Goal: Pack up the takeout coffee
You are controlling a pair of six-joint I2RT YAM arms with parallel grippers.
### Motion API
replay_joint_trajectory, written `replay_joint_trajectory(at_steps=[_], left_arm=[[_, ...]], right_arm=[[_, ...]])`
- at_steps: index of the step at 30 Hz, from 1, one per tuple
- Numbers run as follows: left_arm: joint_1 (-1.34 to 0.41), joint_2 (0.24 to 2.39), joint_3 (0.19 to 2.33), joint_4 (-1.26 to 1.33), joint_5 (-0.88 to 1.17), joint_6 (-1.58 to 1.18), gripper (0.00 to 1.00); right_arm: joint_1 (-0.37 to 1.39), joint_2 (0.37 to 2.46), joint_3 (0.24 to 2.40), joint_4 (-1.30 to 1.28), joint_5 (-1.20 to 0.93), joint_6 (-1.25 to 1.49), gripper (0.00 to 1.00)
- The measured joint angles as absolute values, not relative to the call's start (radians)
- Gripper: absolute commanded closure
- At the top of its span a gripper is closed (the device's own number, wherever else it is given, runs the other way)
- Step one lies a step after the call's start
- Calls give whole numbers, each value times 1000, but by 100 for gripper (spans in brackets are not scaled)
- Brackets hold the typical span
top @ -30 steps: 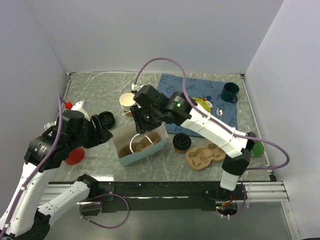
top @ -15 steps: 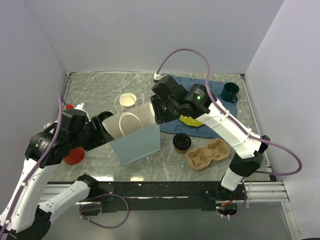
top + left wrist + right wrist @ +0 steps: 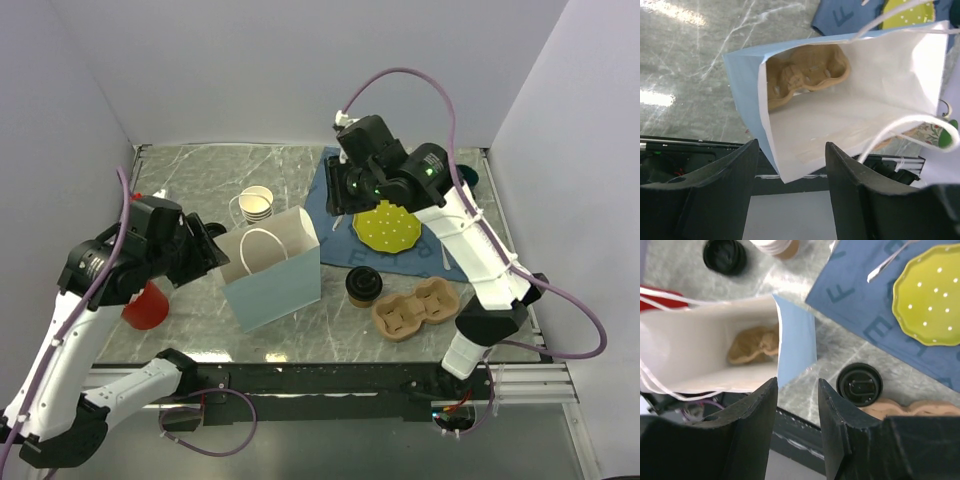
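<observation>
— Stood the paper bag (image 3: 272, 280) upright since a second ago, tipped over back then; pulled the right tool (image 3: 797, 385) off it and up toward 1 o'clock, above the yellow plate (image 3: 388, 228).
— Holding anything up there?
— Nothing. Hangs with jaws parted, just a narrow empty gap.
— Same for the left tool (image 3: 792, 150)?
— Spread wide at 9 o'clock of the bag, with a corner of the bag's rim showing in the gap but not pinched.
— Where to find the takeout coffee (image 3: 363, 284)?
— Stands on the worktop (image 3: 190, 180) at 3 o'clock of the bag, apart from it, just beside the pulp tray (image 3: 415, 308) at its 4 o'clock. Not packed yet.
— Looks like what?
— From above, mostly a round black lid: raised rim, sunken centre, a small tab moulded there. Cannot make out the cup wall beneath.
— Anything inside the bag?
— A second pulp tray (image 3: 807, 75), lying on the bottom.
— Elsewhere?
— Stack of cream cups (image 3: 257, 205) at 11 o'clock of the bag; blue mat (image 3: 338, 240) under the plate.
</observation>
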State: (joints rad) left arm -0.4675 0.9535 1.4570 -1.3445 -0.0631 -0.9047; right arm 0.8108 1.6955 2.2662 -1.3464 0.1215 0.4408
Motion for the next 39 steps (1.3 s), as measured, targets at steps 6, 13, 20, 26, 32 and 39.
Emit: replay_joint_trajectory(at_steps=[6,13,20,26,32,39], left_arm=[[-467,982,1425,-1338,-89,-920,44],[-467,987,1356,-1319,-95,-930,71],[-467,993,1356,-1283,-95,-928,94],[-467,997,1359,-1285,-96,-920,99],[-464,1093,1586,-1339,-102,-925,98],[-464,1021,1475,-1334,-77,-950,53]], right_arm=[[812,1712,2198,-1350,47,409,56],[812,1728,2105,-1349,-47,399,59],[812,1757,2059,-1308,-133,404,85],[812,1779,2075,-1306,-155,411,100],[811,1853,2327,-1352,-147,443,100],[813,1663,2037,-1322,-191,526,64]])
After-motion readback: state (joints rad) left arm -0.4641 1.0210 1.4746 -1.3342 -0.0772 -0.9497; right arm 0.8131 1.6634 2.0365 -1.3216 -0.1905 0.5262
